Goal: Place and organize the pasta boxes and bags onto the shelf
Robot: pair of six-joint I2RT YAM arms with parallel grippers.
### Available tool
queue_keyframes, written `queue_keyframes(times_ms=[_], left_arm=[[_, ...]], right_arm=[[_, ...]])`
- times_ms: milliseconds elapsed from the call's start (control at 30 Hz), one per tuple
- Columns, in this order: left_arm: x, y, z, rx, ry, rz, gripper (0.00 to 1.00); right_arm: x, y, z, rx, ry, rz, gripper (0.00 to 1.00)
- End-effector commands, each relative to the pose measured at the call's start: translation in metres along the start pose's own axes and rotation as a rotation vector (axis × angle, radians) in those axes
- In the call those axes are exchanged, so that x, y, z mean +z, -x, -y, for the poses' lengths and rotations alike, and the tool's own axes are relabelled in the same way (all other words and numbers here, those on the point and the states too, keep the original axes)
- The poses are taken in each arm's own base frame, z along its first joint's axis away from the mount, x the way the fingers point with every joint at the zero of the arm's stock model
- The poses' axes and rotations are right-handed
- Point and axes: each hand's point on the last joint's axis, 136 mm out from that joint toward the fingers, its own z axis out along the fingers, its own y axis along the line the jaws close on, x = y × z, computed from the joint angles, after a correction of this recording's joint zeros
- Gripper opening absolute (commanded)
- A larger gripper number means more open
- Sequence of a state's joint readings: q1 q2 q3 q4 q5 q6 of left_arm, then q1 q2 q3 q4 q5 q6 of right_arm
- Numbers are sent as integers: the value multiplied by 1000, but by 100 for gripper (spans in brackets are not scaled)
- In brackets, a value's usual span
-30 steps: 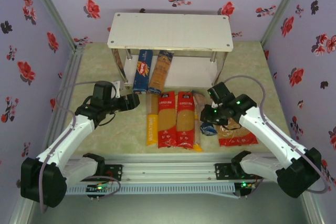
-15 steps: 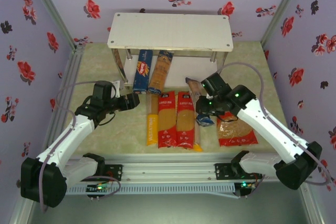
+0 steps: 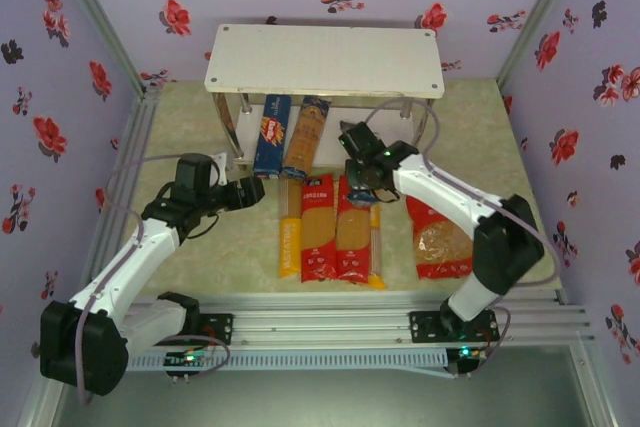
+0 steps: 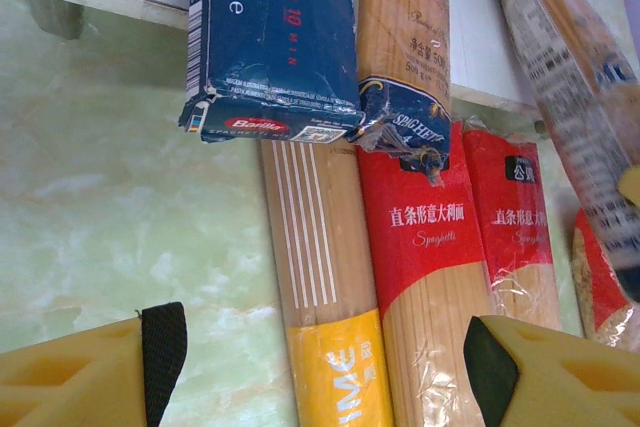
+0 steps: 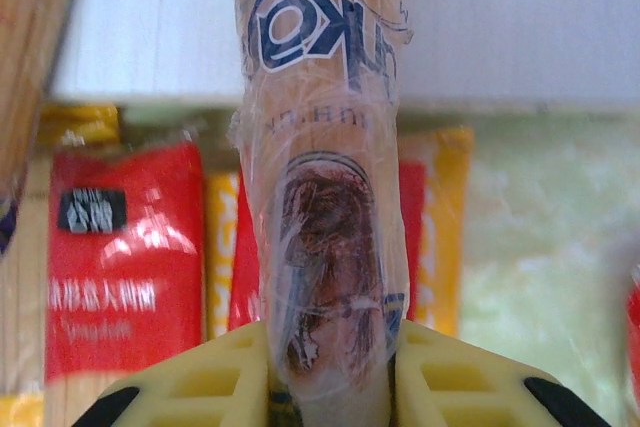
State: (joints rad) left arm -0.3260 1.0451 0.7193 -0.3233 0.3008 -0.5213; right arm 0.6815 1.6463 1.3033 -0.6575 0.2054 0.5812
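My right gripper (image 5: 325,379) is shut on one end of a clear spaghetti bag (image 5: 320,137) with blue print. The bag is lifted and points at the lower white board (image 5: 520,27) of the shelf (image 3: 325,60). In the top view that gripper (image 3: 363,169) hovers just in front of the shelf, right of the blue box (image 3: 271,135) and the brownish box (image 3: 308,137) on the lower board. My left gripper (image 4: 325,367) is open and holds nothing, above the table, left of a yellow bag (image 4: 320,277) and a red bag (image 4: 430,267).
On the table in front of the shelf lie a yellow bag (image 3: 289,237), two red bags (image 3: 335,227), a yellow-orange bag (image 3: 376,247) and a wide red bag (image 3: 438,239). Flowered walls close in both sides and the back. Metal shelf legs (image 3: 243,112) stand at the corners.
My right arm has swung left and toward the shelf, carrying the clear bag off the table. The wide red bag is still partly covered by that arm. The left arm has stayed still.
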Motion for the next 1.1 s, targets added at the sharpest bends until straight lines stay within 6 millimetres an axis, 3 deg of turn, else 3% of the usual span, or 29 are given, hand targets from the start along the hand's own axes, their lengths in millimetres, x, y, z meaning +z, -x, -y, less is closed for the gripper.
queue_keyframes(times_ms=[0,200,467,800,1067], left_arm=[[-8,10,6,10,-23,22,77],[-10,6,2,4,-14,18,77],[-12,4,0,5,-6,11,77],[-14,3,-5,-3,3,17,77],[-14,2,-6,-6,4,15,78]], right_arm=[[-6,64,-28,12,42,212,0],[20,83,-31,8,-48,233,0],[52,92,-44,-22,-66,206,0],[68,81,-79,-31,100,113,0],[84,61,-73,-23,68,30,2]])
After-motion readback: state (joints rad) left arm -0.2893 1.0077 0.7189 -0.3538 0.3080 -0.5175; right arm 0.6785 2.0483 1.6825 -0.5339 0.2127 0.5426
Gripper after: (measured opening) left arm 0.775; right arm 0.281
